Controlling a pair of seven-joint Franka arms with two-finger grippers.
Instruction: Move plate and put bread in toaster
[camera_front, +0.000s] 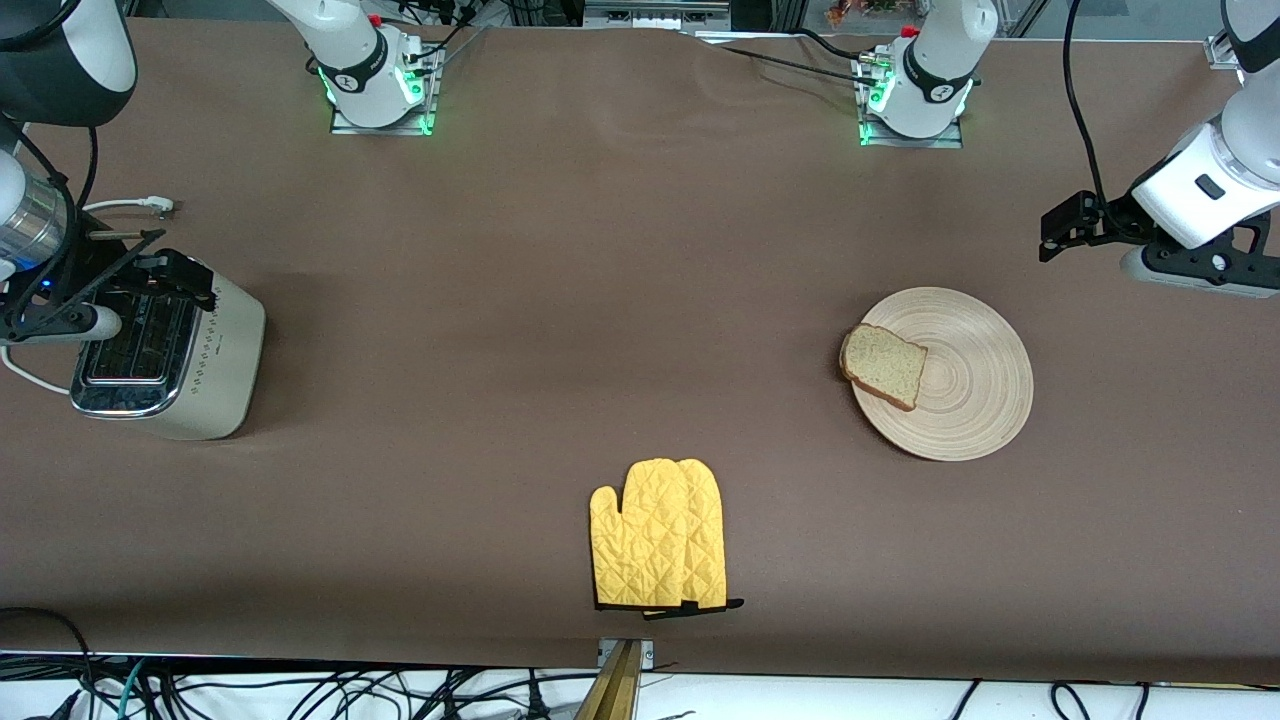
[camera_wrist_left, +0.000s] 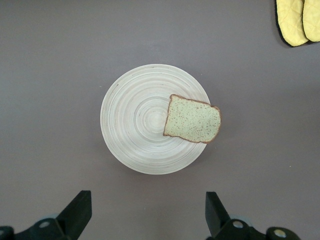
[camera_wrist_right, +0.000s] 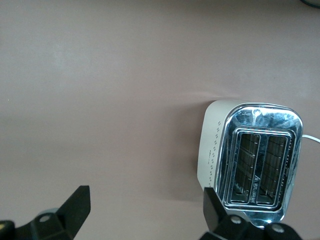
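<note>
Front view: bread (camera_front: 883, 365) lies on the plate (camera_front: 960, 400), overhanging its rim toward the right arm's end; toaster (camera_front: 165, 350) at that end; yellow oven mitt (camera_front: 660, 535) nearest the camera.
Left wrist view: left gripper (camera_wrist_left: 147, 212) over the bench (camera_wrist_left: 60, 60) beside the plate (camera_wrist_left: 135, 120), jaws wide, empty.
Right wrist view: right gripper (camera_wrist_right: 145, 212) by the toaster (camera_wrist_right: 252, 162), jaws wide, empty.
Writing: none readable.

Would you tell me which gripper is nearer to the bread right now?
Left. The left gripper hangs open above the table near the plate carrying the bread; the right gripper is open over the toaster.
</note>
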